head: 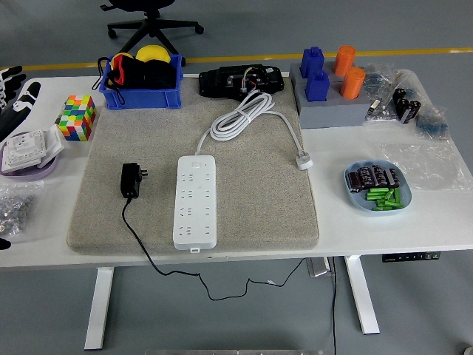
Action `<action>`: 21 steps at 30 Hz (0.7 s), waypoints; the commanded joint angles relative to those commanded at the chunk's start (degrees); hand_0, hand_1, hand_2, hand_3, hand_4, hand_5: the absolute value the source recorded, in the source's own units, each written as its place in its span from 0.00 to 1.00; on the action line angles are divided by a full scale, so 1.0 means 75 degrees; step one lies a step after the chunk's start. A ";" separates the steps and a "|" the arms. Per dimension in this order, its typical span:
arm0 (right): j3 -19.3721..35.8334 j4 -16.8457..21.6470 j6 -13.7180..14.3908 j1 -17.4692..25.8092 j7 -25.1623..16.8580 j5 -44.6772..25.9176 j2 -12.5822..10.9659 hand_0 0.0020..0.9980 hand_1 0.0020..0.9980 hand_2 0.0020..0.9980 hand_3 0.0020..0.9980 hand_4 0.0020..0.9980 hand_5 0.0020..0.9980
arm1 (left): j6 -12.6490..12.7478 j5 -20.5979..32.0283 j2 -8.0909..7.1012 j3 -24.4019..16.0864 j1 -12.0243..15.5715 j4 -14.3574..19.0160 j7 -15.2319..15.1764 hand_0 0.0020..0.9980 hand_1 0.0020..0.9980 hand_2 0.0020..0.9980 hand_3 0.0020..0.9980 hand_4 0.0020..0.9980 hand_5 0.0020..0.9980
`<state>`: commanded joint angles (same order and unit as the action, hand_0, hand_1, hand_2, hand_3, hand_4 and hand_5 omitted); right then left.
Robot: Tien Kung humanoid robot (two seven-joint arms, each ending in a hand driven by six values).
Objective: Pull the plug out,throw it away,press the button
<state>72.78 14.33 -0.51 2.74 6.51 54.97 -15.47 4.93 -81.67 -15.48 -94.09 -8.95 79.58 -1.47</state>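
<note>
One boxy black plug (131, 180) lay unplugged on the coarse grey mat (251, 200), just left of the smooth white strip (196, 200). Left hand (13, 96) at the table's far-left edge, fingers extended, grasping nothing.

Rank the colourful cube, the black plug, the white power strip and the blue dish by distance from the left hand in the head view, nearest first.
From the left hand at the far left edge:
1. Colourful cube, just to its right.
2. Black plug, on the mat's left side.
3. White power strip, mid-mat.
4. Blue dish, far right of the table.
</note>
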 joint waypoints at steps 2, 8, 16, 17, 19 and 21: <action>0.0004 -0.0017 0.0046 0.0003 -0.0006 0.0011 -0.0009 0.73 0.72 0.69 0.66 0.77 0.63 | -0.0002 0.0004 -0.0003 0.0007 0.0005 0.0021 0.0007 0.88 0.87 0.83 0.84 0.76 0.54; 0.0042 -0.0035 0.0168 0.0041 -0.0011 0.0066 -0.0028 0.75 0.75 0.71 0.67 0.77 0.64 | 0.0003 0.0024 0.0001 0.0024 0.0044 0.0079 0.0008 0.88 0.87 0.82 0.84 0.76 0.55; -0.0029 0.0016 0.0033 0.0036 0.0052 -0.0071 -0.0010 0.75 0.75 0.72 0.67 0.77 0.63 | 0.0006 0.0026 -0.0004 0.0037 0.0018 0.0164 0.0015 0.88 0.87 0.82 0.84 0.76 0.54; -0.0031 0.0018 0.0019 0.0039 0.0054 -0.0079 -0.0011 0.75 0.75 0.72 0.67 0.77 0.63 | 0.0006 0.0024 -0.0002 0.0035 0.0019 0.0175 0.0017 0.88 0.87 0.82 0.84 0.76 0.54; -0.0032 0.0021 -0.0004 0.0036 0.0060 -0.0088 -0.0013 0.74 0.74 0.71 0.67 0.77 0.63 | 0.0002 0.0022 -0.0001 0.0029 0.0018 0.0197 0.0022 0.88 0.87 0.82 0.84 0.75 0.54; -0.0024 0.0025 -0.0025 0.0022 0.0058 -0.0100 -0.0023 0.74 0.74 0.71 0.67 0.77 0.63 | 0.0006 0.0019 -0.0006 0.0017 0.0008 0.0223 0.0027 0.88 0.87 0.82 0.84 0.75 0.54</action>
<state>72.60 14.51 -0.70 2.91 6.95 54.23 -15.64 4.97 -81.53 -15.52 -93.97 -8.89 81.25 -1.27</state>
